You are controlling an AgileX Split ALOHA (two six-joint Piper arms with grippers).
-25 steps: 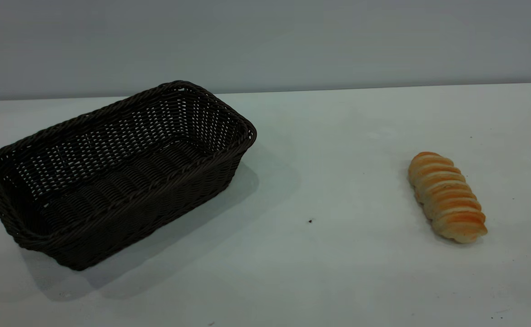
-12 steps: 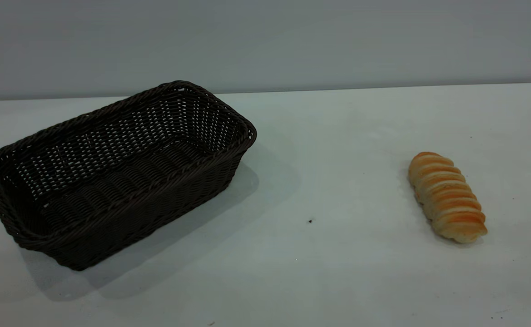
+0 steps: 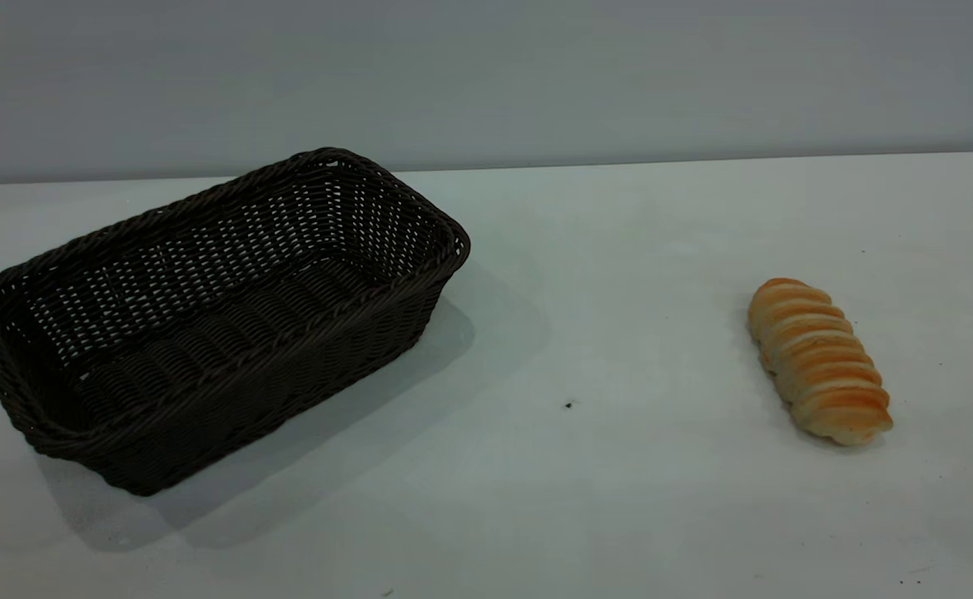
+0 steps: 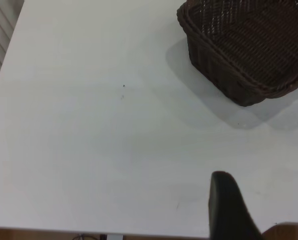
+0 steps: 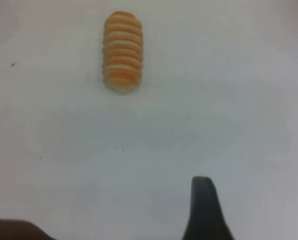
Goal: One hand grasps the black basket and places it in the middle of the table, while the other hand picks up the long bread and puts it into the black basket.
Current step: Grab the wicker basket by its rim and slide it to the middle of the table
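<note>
The black basket (image 3: 211, 320) sits empty on the surface (image 3: 603, 499) toward its left edge, turned at an angle, one short end near the far edge. My left end effector (image 4: 261, 212) hangs above bare surface, well apart from the basket's corner; one dark finger (image 4: 229, 207) shows and a sliver of the other at the frame's side, so it stands partly open and holds nothing. The long bread (image 3: 819, 359) lies flat toward the right edge, well apart from the basket. Of my right end effector only one finger (image 5: 204, 210) shows, well short of the bread, touching nothing; I cannot tell how far it is open.
</note>
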